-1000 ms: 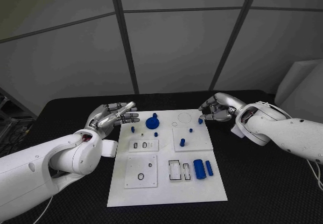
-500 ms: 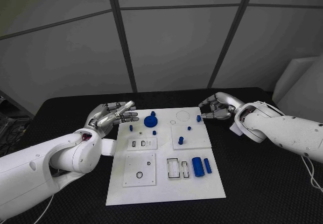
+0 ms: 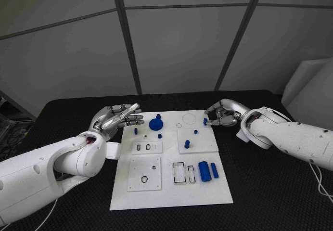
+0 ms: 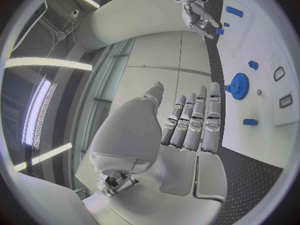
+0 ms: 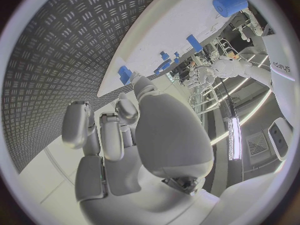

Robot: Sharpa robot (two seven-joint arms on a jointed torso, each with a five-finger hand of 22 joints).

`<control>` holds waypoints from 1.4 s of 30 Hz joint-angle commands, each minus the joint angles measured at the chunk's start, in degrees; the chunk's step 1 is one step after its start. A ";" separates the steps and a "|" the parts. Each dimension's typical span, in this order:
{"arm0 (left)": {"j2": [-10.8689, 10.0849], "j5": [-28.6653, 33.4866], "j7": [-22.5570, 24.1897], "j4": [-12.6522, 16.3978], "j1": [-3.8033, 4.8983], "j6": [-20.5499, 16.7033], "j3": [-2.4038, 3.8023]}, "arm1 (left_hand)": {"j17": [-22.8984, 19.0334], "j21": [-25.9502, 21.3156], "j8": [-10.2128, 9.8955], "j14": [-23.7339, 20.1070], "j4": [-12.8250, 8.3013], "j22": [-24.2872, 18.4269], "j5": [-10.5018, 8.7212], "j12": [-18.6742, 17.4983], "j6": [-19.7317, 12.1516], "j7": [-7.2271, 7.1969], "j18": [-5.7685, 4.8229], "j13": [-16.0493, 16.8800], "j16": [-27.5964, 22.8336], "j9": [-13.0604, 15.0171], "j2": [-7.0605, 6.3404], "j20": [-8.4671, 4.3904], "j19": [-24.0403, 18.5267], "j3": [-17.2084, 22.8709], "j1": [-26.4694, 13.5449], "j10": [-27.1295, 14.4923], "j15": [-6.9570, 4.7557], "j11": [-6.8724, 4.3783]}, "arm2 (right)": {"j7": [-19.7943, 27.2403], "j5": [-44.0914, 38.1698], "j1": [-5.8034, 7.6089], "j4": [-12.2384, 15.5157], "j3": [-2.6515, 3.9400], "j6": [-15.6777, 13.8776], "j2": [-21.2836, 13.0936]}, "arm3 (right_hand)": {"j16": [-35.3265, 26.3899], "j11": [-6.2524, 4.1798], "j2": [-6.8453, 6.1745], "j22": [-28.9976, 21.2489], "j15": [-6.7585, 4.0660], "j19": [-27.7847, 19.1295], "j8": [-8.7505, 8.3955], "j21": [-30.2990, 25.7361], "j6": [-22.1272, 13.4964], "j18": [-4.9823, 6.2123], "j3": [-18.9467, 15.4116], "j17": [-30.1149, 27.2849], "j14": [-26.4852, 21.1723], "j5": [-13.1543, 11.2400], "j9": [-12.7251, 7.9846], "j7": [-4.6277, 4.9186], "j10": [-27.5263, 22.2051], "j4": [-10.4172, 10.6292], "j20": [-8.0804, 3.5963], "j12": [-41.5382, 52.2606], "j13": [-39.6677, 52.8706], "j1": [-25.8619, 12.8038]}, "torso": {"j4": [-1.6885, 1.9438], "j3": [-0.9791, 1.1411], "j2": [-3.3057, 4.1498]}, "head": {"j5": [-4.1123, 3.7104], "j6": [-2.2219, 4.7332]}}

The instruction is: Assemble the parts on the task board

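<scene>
R hand [image 3: 221, 114] curled, reaching for blue part [image 3: 206, 122].

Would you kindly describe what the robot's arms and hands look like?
Both arms are bulky, rounded and glossy white. The left arm has a thin white cable hanging below it, and the right arm trails one near the picture's edge. The left robot hand and right robot hand are silver metal with jointed fingers and pale finger pads.

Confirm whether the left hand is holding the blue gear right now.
No, the left hand hovers open beside the task board, apart from the blue gear lying on it.
</scene>
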 commanded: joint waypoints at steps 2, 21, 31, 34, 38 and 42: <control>0.06 -0.46 0.69 -0.07 0.07 0.61 0.04 | 0.05 -0.18 -0.08 0.19 -0.28 -0.07 -0.04 0.21 0.12 2.48 -0.30 0.07 -0.22 0.07 -0.29 0.17 -0.01 0.01 -0.24 0.02 0.31 -0.10 | 0.53 -0.61 0.00 -0.32 0.03 1.17 0.36 | -0.12 0.29 0.50 0.16 0.06 -0.24 0.39 -0.13 0.74 0.13 -0.40 7.81 4.34 0.33 0.16 0.06 0.23 0.04 0.04 0.51 0.21 0.35 | -0.01 0.01 -0.01 | -0.04 -0.01; 0.09 -0.46 0.35 -0.34 0.06 0.42 0.04 | 0.07 -0.18 -0.05 0.24 -0.36 -0.08 -0.03 0.26 0.17 2.47 -0.29 0.06 -0.25 0.07 -0.24 0.16 0.01 0.10 -0.22 0.08 0.29 -0.12 | 0.07 -1.51 -0.35 -1.72 0.03 3.00 1.78 | 0.70 0.28 2.67 2.35 0.07 1.26 2.15 1.16 6.01 -0.30 0.03 9.29 4.70 0.41 1.08 0.13 2.32 0.03 0.06 3.54 2.94 0.97 | -0.02 -0.04 -0.03 | -0.06 -0.28; 0.01 -0.46 0.29 -0.32 0.05 0.41 0.04 | 0.08 -0.18 -0.04 0.26 -0.40 -0.08 -0.03 0.27 0.20 2.46 -0.28 0.06 -0.27 0.07 -0.15 0.16 0.02 0.18 -0.19 0.10 0.29 -0.12 | -0.27 -1.79 -0.38 -2.09 0.03 2.92 1.98 | 0.73 0.28 2.91 2.38 0.06 1.28 2.14 1.17 6.19 -0.31 0.15 9.35 4.71 0.44 1.07 0.15 2.29 0.05 0.04 3.50 2.91 1.00 | -0.01 0.01 -0.07 | -0.09 -0.42; 0.01 -0.46 0.27 -0.32 0.05 0.39 0.04 | 0.08 -0.18 -0.04 0.26 -0.40 -0.08 -0.03 0.27 0.20 2.46 -0.28 0.06 -0.27 0.07 -0.15 0.16 0.02 0.18 -0.19 0.10 0.29 -0.12 | -0.20 -1.82 -0.38 -2.12 0.03 2.56 2.02 | 0.71 0.26 3.25 2.40 0.05 1.28 2.19 1.18 6.53 -0.31 0.31 9.31 4.70 0.51 1.10 0.12 2.30 0.13 0.03 3.55 2.97 0.99 | -0.02 0.02 -0.07 | -0.10 -0.46; 0.00 -0.46 0.25 -0.29 0.05 0.36 0.04 | 0.08 -0.18 -0.04 0.26 -0.40 -0.08 -0.03 0.27 0.20 2.46 -0.28 0.06 -0.27 0.07 -0.15 0.16 0.02 0.18 -0.19 0.10 0.29 -0.12 | -0.09 -1.87 -0.38 -2.15 0.03 1.79 2.10 | 0.76 0.15 3.74 2.46 -0.01 1.31 2.42 1.21 7.26 -0.31 0.56 9.40 4.72 0.67 1.18 -0.04 2.35 0.24 0.00 3.66 3.09 0.99 | -0.04 -0.01 -0.05 | -0.14 -0.46; -0.02 -0.46 0.11 -0.29 0.05 0.41 0.04 | 0.08 -0.18 -0.04 0.26 -0.40 -0.08 -0.03 0.27 0.20 2.46 -0.28 0.06 -0.27 0.07 -0.15 0.16 0.02 0.18 -0.19 0.10 0.29 -0.12 | -1.01 -2.25 -0.38 -2.27 0.03 -0.35 2.15 | 0.77 -0.32 4.87 2.61 -0.33 1.39 3.13 1.30 8.91 -0.32 1.29 9.43 4.72 0.20 1.46 -0.63 2.66 0.33 -0.20 4.08 3.50 1.22 | -0.05 -0.01 -0.06 | -0.15 -0.58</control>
